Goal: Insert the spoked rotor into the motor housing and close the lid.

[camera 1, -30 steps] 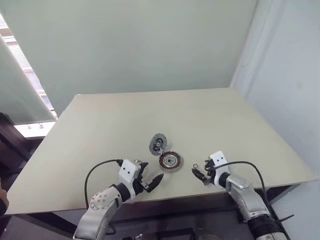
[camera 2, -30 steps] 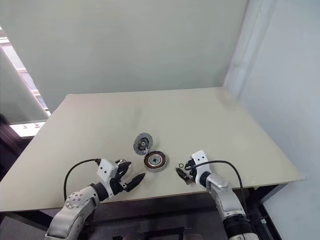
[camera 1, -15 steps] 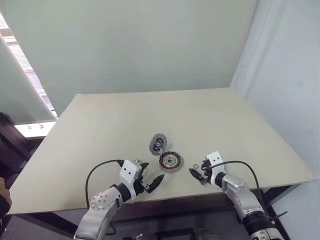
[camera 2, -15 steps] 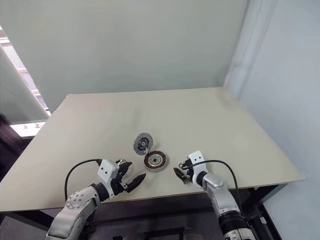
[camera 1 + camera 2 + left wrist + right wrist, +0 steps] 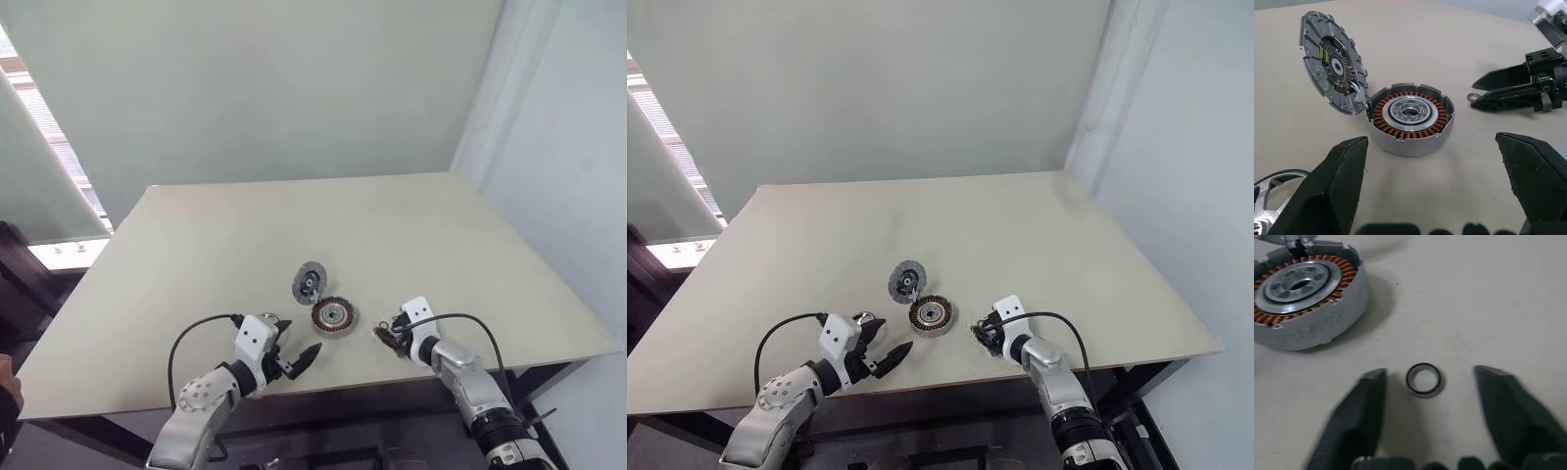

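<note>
The motor housing, a round puck with copper windings around a silver centre, sits near the table's front edge. Its lid, a ridged gray disc, stands tilted open at the housing's far side. The spoked rotor lies on the table by my left gripper, which is open and empty just short of the housing. My right gripper is open, low over the table on the housing's right. Its fingers straddle a tiny thin metal ring without touching it.
The beige table stretches bare behind the parts. Its front edge runs close under both grippers. A wall stands behind the table and a window at the left.
The right gripper's fingers have drawn closer together around the small ring. The left gripper, housing, lid and rotor have not moved.
</note>
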You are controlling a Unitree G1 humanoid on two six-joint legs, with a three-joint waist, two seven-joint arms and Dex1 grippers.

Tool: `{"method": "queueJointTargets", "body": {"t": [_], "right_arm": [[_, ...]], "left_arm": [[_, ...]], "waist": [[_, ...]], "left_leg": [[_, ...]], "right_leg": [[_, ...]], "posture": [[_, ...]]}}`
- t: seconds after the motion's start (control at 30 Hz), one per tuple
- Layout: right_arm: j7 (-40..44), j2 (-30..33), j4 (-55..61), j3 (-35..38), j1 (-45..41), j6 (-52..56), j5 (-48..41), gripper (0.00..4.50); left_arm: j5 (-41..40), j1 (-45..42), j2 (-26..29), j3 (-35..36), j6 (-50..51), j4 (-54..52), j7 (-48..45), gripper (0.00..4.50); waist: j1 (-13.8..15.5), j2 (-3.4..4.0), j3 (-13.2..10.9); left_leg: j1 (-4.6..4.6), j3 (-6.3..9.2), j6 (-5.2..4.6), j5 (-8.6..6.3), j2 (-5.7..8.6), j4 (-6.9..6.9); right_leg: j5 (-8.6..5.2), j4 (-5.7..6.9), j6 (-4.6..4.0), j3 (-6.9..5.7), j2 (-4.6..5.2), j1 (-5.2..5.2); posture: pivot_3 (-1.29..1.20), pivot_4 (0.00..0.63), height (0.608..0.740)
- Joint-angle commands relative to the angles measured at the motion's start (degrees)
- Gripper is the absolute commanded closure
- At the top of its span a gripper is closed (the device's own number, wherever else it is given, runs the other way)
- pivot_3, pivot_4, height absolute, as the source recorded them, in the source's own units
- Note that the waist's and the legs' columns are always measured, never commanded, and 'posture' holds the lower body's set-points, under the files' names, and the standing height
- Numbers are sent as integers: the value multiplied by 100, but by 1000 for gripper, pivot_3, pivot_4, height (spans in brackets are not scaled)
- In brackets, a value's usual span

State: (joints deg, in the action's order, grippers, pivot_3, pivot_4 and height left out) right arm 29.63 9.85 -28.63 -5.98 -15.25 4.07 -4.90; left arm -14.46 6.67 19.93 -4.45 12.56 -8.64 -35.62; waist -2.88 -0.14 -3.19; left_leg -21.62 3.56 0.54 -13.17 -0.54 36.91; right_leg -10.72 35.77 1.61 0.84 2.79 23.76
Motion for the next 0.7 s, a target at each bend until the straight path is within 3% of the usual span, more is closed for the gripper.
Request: {"method": "queueJointTargets", "body": {"t": [0.03, 0.13, 0.47, 0.7], "right_arm": [[11, -51, -18, -19, -109, -74, 36, 2692], [32, -54, -30, -3, -123, -79, 47, 3773], [47, -164, 182, 117, -290, -255, -86, 3793], [57, -282, 886, -28, -539, 253, -99, 3793]], "left_arm": [[-2, -59, -1, 24, -144, -73, -20, 0], [-1, -61, -6, 29, -154, -68, -12, 0], [-21, -115, -38, 87, -194, 4, 14, 0], [-5, -199, 2, 207, -280, 145, 25, 0]], "waist": [[0, 0, 0], [0, 0, 0], [1, 2, -1], [2, 7, -3]], "left_leg": [[0, 0, 0, 0, 0, -1], [0, 1, 0, 0, 0, -4], [0, 1, -1, 1, 0, -3], [-1, 1, -2, 1, 0, -2]], "right_leg": [[0, 0, 0, 0, 0, 0], [0, 1, 0, 0, -1, 1], [0, 2, 0, 0, -2, 1], [0, 3, 0, 0, -2, 2]], "posture": [[0, 0, 740], [0, 0, 740], [0, 0, 740], [0, 0, 740]]}}
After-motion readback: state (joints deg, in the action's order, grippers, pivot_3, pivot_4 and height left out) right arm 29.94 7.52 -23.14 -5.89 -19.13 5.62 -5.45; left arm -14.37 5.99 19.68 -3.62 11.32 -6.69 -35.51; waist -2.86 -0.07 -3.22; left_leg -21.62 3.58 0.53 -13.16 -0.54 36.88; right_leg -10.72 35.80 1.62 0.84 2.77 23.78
